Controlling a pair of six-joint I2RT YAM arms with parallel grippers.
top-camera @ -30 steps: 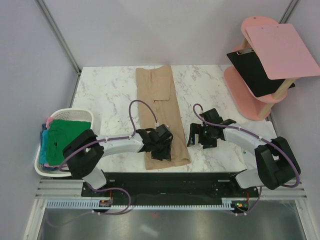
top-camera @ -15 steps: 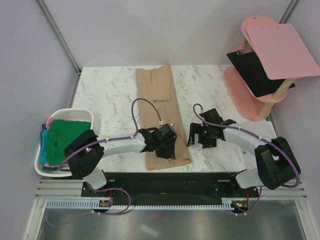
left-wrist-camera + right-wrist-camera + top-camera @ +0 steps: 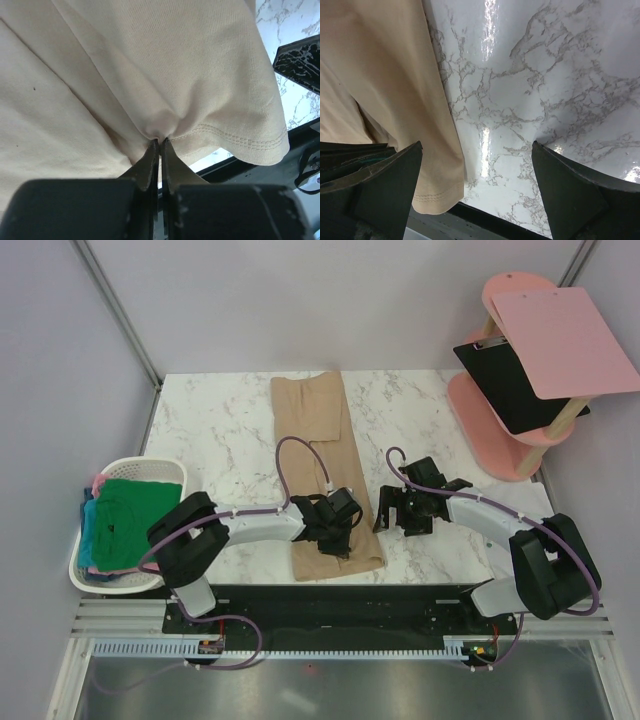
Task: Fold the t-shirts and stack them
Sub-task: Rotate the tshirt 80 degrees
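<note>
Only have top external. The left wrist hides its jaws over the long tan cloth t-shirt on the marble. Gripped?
Observer: Yes. The left wrist view shows the left jaws pinched shut on a bunched fold of the tan t-shirt, just above its stitched hem.
Operator: Right jaws?
Observer: Wide open, holding nothing. The shirt's hemmed corner lies below one side, bare white marble table below the rest.

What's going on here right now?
The left tool is shut on the near hem of the tan t-shirt, which is folded into a long strip on the marble table. The right tool hangs open beside its right edge, holding nothing. Other t-shirts, green on top, lie in the white basket at left.
</note>
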